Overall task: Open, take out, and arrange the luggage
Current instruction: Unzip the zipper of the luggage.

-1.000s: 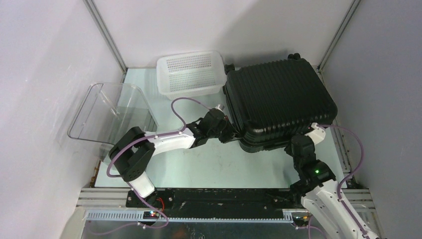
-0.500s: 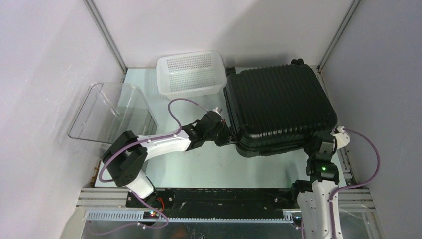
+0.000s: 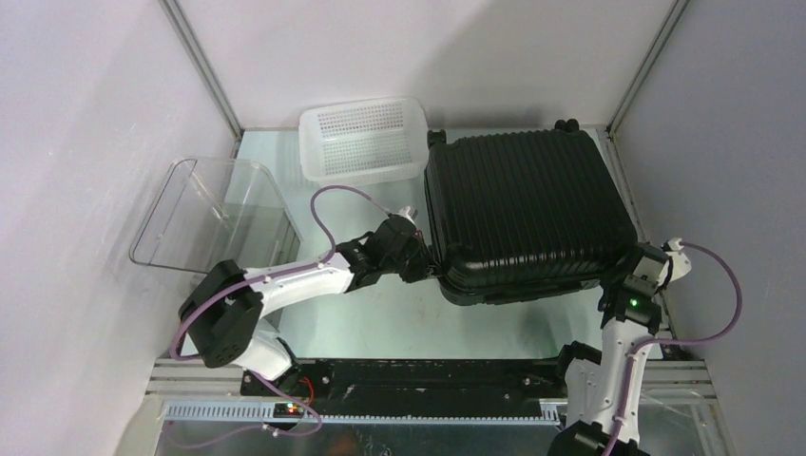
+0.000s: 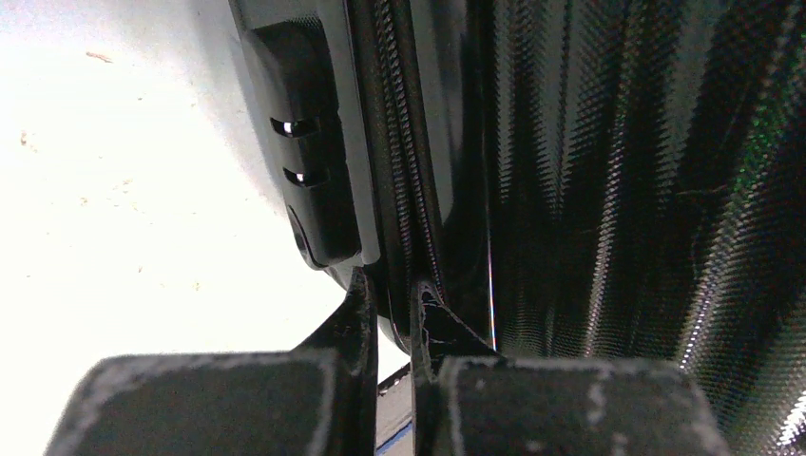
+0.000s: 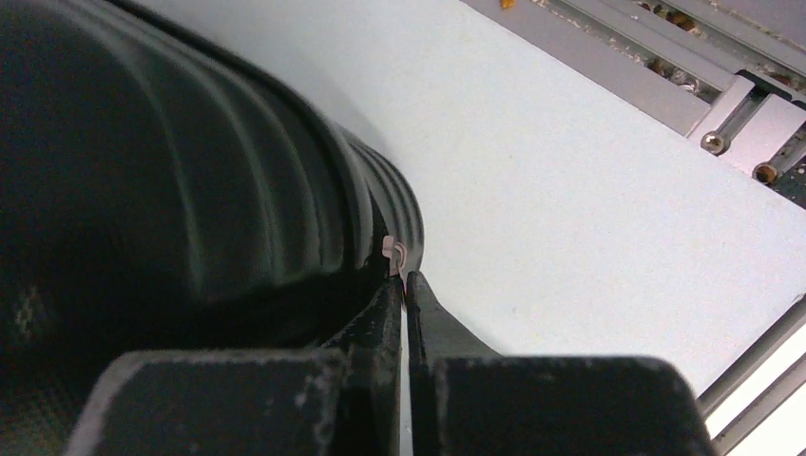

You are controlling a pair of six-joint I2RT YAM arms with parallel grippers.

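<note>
Found luggage (image 3: 527, 214) lying flat at table's (image 3: 399, 318) right rear, just beside basket (image 3: 361, 104). Noted left gripper (image 4: 392, 290) pinched on its near-left seam. Noted right gripper (image 5: 404, 280) clenched tight at near-right seam, by pale tab (image 5: 391, 250).

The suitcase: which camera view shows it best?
The top external view: the whole suitcase lies flat there. The left wrist view shows only its seam close up, the right wrist view only a ribbed corner edge.

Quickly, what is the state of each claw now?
Left claw: closed on the luggage seam.
Right claw: closed on the zip pull.
</note>
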